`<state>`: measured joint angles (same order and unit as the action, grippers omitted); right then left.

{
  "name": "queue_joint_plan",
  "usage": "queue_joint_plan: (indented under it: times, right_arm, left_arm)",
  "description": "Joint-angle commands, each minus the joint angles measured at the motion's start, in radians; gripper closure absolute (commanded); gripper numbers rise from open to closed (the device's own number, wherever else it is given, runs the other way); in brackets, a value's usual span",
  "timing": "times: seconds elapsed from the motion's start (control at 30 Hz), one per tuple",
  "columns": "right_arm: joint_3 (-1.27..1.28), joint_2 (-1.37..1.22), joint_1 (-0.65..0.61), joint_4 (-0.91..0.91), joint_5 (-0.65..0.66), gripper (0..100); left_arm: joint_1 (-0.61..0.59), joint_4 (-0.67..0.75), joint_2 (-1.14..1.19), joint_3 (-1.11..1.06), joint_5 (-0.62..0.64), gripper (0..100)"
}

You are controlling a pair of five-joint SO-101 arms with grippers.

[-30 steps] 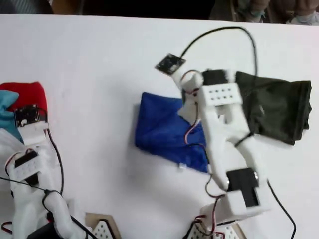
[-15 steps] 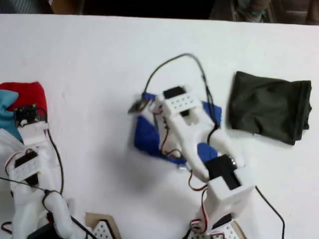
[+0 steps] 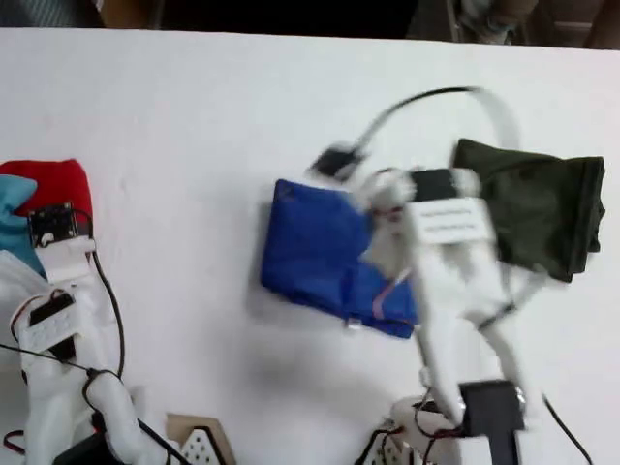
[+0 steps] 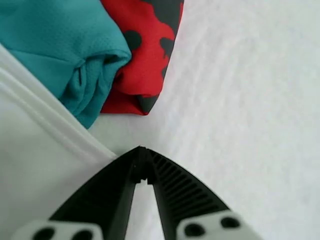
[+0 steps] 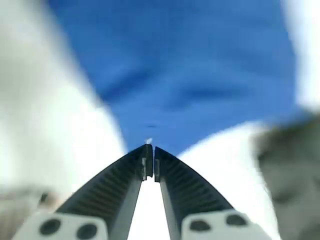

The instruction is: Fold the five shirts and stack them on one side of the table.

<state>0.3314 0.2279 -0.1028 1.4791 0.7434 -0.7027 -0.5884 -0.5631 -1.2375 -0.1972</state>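
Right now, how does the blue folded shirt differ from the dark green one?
The blue folded cloth shirt lies midway along the white table; the dark green folded cloth shirt lies near its edge. The shut right claw points at the blue shirt, not the dark green one. Both lie folded flat.

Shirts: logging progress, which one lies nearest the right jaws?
The blue shirt, directly ahead of those jaws; the dark green shirt lies off to the side.
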Motion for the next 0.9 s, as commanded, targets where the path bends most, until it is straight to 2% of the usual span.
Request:
queue_joint_plan:
  times: [0.0, 0.13, 0.2, 0.37, 0.67, 0.73, 0.87]
  right_arm:
    - [0.005, 0.025, 0.188, -0.148, -0.069, 93.0]
    - [0.006, -0.114, 0.202, -0.268, -0.074, 75.1]
    - [-0.008, -0.197, 0.180, -0.329, -0.072, 72.0]
    - [-0.086, -0.386, 0.120, -0.398, -0.078, 77.0]
    - [-0.267, -0.573, 0.096, -0.395, -0.080, 76.8]
    - [-0.293, -0.591, 0.099, -0.395, -0.080, 81.4]
    - [-0.339, -0.596, 0.099, -0.397, -0.081, 98.4]
  left_arm:
    - [0.008, 0.015, -0.029, 0.004, 0.012, 97]
    - [0.008, 0.015, -0.029, 0.002, 0.012, 97]
    - [0.008, 0.015, -0.029, 0.002, 0.012, 97]
    - [0.008, 0.015, -0.029, 0.002, 0.012, 97]
    - [0.008, 0.015, -0.029, 0.002, 0.012, 97]
    - [0.008, 0.015, -0.029, 0.002, 0.012, 97]
    - [0.008, 0.015, -0.029, 0.002, 0.012, 97]
